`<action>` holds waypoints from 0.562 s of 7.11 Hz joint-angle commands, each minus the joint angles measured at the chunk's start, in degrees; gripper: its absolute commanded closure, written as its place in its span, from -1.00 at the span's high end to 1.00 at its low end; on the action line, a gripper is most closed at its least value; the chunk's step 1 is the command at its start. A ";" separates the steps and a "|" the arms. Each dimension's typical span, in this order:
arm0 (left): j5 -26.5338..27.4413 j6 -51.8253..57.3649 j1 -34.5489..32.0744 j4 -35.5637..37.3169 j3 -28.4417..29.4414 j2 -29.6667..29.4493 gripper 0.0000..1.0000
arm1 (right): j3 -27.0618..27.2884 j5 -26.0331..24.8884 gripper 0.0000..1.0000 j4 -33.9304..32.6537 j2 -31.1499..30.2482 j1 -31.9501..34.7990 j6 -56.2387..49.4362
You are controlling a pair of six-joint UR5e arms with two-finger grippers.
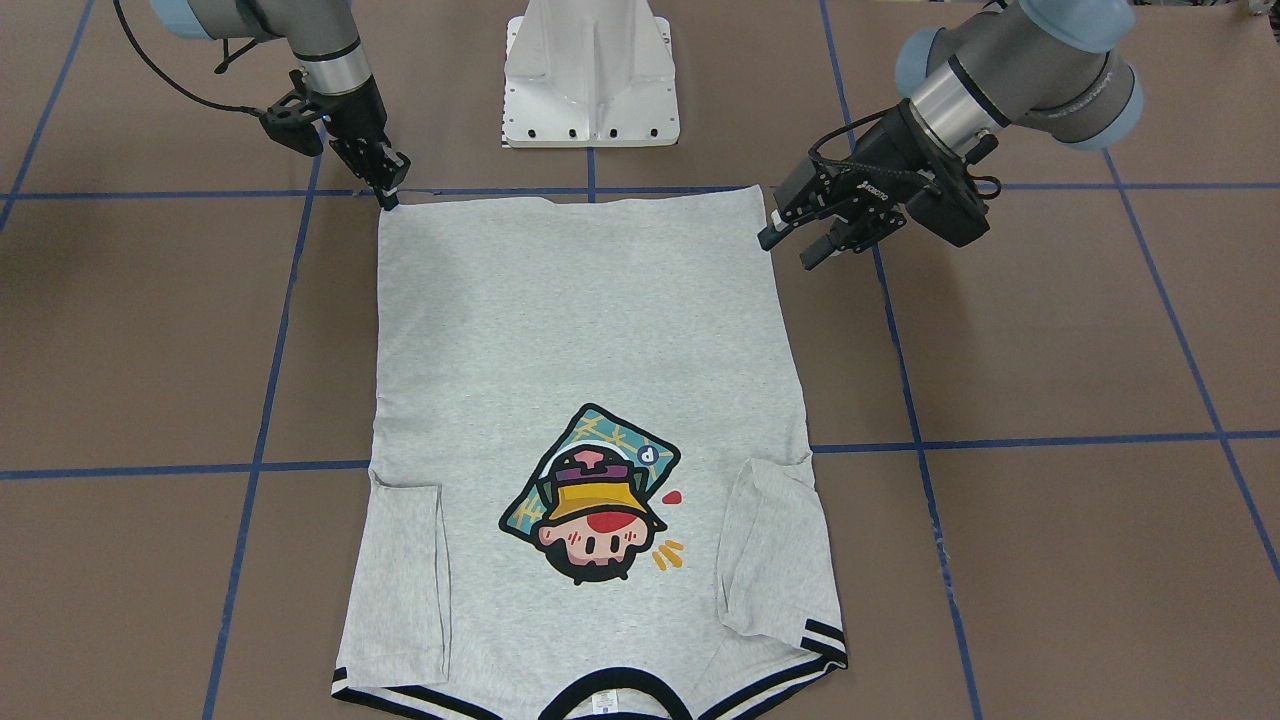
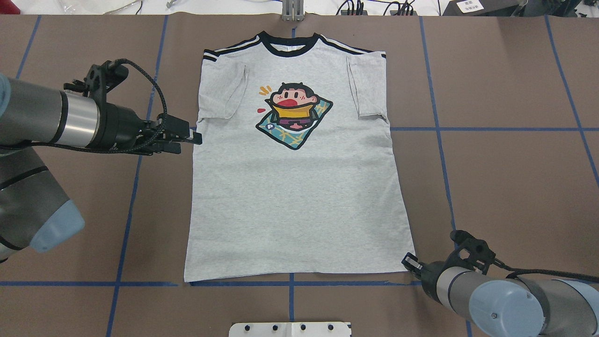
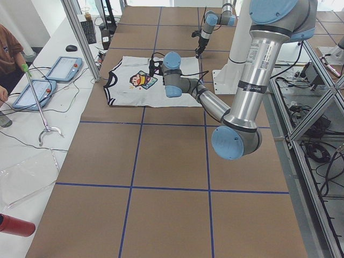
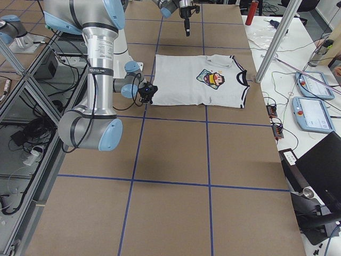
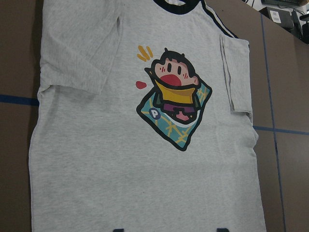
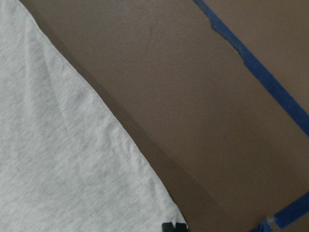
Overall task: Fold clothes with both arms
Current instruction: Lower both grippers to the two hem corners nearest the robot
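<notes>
The light grey T-shirt [image 1: 580, 330] [image 2: 295, 196] lies flat, print up, both sleeves folded in, with its black-trimmed collar at the far edge from the robot. My right gripper [image 1: 388, 198] [image 2: 408, 261] points down onto the shirt's near right hem corner [image 6: 164, 212] and is shut on it. The corner still lies on the table. My left gripper [image 1: 787, 252] [image 2: 189, 142] hovers open above the shirt's left edge, holding nothing. The left wrist view looks down on the cartoon print [image 5: 174, 106].
The white pedestal [image 1: 590, 80] stands just behind the hem. Brown table covering with blue tape lines [image 2: 491, 129] surrounds the shirt. A side bench with tablets [image 3: 59, 67] and a seated person [image 3: 8, 51] lies beyond the collar end.
</notes>
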 commanded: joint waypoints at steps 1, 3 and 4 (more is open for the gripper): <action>5.04 -11.33 8.08 0.20 -6.62 6.33 0.43 | 2.16 2.72 -1.00 0.00 -0.52 0.04 -0.06; 14.63 -13.65 17.65 7.71 -10.34 11.46 0.37 | 4.28 4.67 -1.00 0.00 -0.52 0.13 -0.06; 18.76 -16.79 21.70 10.11 -10.70 11.90 0.62 | 4.46 5.11 -1.00 0.00 -0.61 0.21 -0.06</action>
